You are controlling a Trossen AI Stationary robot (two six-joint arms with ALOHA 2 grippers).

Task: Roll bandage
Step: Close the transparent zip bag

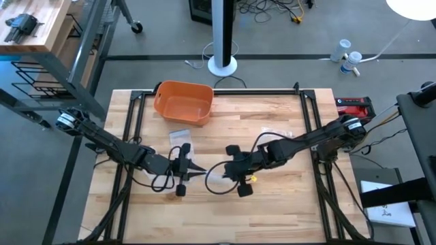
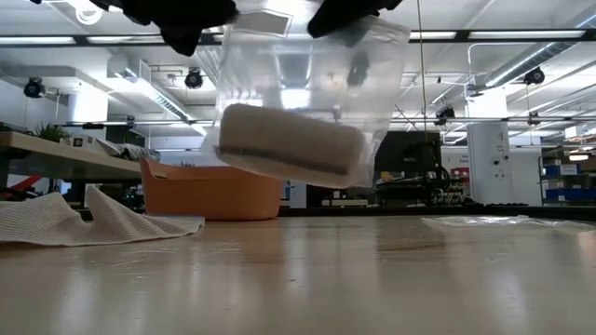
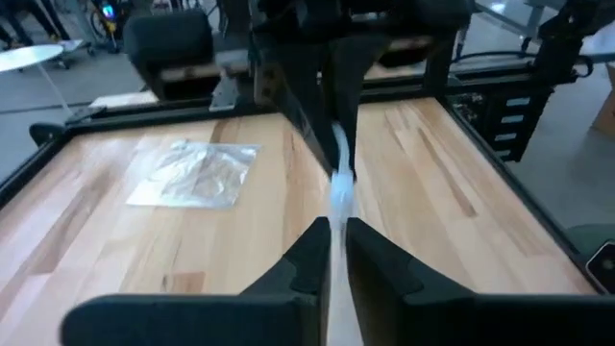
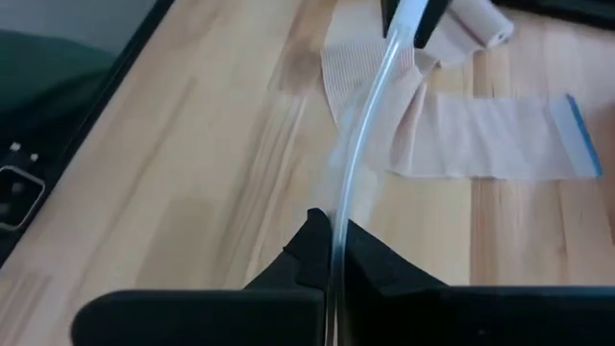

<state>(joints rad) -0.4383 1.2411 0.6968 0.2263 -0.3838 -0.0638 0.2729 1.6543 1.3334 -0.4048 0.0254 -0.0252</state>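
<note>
Holding a clear bag (image 2: 307, 84) between them, left gripper (image 3: 332, 252) and right gripper (image 4: 329, 252) each pinch an edge. Roll (image 2: 291, 144) sits inside the bag, lifted above the table (image 1: 272, 204). Loose bandage (image 4: 461, 135) lies beyond the bag.

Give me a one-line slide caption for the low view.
Clear plastic bag holding a rolled bandage hangs above the wooden table, orange bin behind.

Right gripper (image 4: 332, 252): fingers closed on the edge of a clear plastic bag (image 4: 370, 135), which runs away from them as a thin curved strip. At its far end, two other dark fingers (image 4: 434, 12) pinch it. Beneath, an unrolled beige bandage (image 4: 461, 135) lies flat on the wooden table (image 4: 192, 163).
</note>
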